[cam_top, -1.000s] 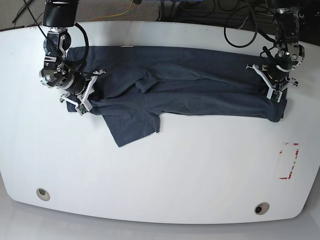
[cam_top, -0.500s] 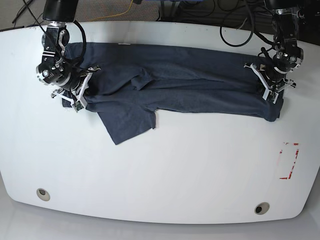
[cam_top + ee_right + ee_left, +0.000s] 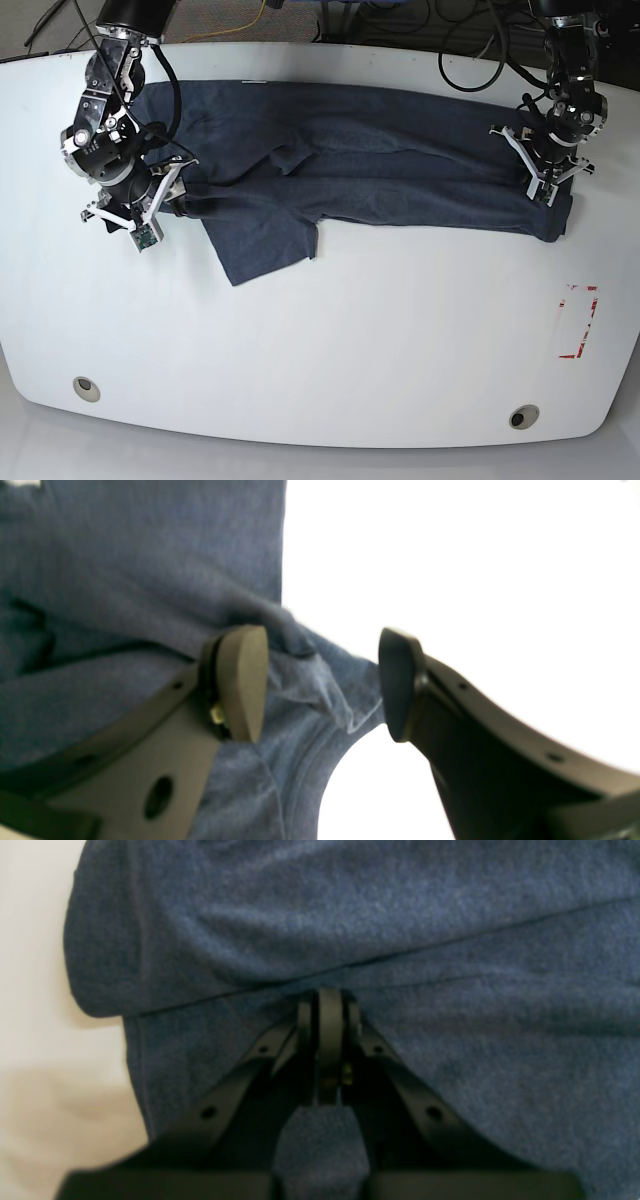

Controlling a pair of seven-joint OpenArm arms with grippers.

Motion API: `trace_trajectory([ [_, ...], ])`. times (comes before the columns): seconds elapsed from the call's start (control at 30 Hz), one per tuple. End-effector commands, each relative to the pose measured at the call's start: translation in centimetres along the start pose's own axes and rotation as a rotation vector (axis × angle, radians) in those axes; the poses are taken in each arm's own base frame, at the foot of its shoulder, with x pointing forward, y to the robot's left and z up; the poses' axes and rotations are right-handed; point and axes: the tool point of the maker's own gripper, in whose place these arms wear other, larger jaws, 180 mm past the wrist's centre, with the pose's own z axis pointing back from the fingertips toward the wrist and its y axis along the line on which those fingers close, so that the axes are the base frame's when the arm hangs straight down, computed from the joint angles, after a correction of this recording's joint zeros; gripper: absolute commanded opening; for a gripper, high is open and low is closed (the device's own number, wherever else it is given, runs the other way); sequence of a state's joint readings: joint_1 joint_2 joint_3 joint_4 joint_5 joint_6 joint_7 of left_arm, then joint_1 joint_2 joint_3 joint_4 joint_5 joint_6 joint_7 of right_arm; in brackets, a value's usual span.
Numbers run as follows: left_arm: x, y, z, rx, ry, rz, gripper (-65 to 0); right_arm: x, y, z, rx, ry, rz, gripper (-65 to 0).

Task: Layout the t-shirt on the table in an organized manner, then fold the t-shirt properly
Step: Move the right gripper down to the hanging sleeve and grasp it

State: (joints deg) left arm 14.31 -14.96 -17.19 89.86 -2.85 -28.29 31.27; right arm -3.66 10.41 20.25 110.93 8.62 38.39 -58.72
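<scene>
Base view: the t-shirt (image 3: 350, 160) lies stretched across the bench (image 3: 400, 340), toward 12 o'clock. Left wrist view: the left gripper (image 3: 327, 1005) has its jaws pinched on the t-shirt's fabric (a folded edge). Right wrist view: the right gripper (image 3: 320, 685) stands with jaws wide, a bunched hem between them, unclamped.

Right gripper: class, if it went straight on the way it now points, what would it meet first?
Probably the t-shirt: a bunched fold lies between the open right gripper's fingers, with the white table past it. Depth is unclear, so treat this as likely.
</scene>
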Motion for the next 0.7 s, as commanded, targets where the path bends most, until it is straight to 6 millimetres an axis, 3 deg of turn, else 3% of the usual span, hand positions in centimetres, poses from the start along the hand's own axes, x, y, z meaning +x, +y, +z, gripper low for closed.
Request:
trace_trajectory([
  [0.0,0.7,1.0,0.4,0.027,-0.012,-0.015,-65.0,2.7,-1.0,0.1,-0.027,-0.070,-0.003,-30.0],
  [0.67,5.3,1.6,2.6,0.071,-0.139,-0.066,-65.0,6.0,-1.8,-8.7,0.134,-0.068,-0.227,-30.0],
])
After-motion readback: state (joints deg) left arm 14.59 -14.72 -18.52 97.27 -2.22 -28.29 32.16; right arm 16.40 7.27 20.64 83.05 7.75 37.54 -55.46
